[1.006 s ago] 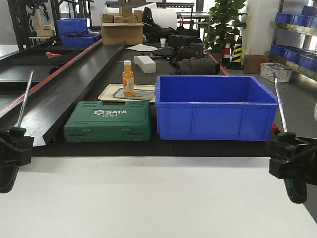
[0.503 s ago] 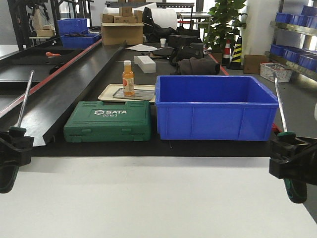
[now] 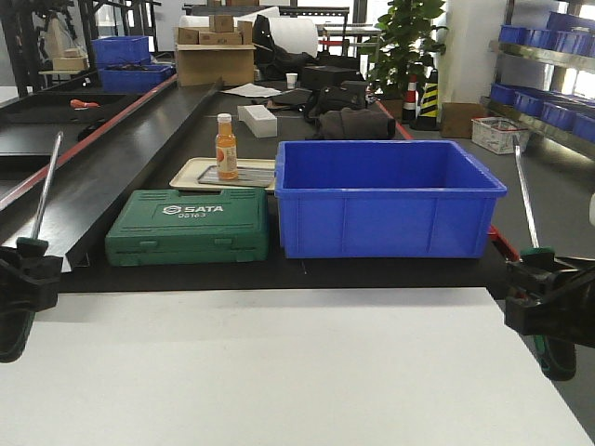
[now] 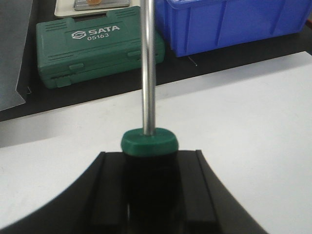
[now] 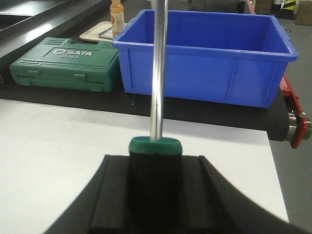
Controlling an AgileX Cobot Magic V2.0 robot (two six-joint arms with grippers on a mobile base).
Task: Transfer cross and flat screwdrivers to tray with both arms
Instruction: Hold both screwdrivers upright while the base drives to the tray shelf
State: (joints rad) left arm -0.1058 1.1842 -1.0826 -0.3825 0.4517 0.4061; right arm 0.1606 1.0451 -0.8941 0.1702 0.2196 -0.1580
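Left screwdriver (image 3: 42,190): black handle with a green collar, clamped in the left gripper (image 3: 22,283) at the left edge of the white table (image 3: 297,372). The thin silver shaft is held nearly upright, its top tilted slightly towards the table's middle.

Right screwdriver (image 3: 526,200): same build, clamped in the right gripper (image 3: 548,302) at the table's right edge. The shaft is nearly upright, its top leaning slightly inward. The handle end is seen below the jaws. Tip types cannot be told.
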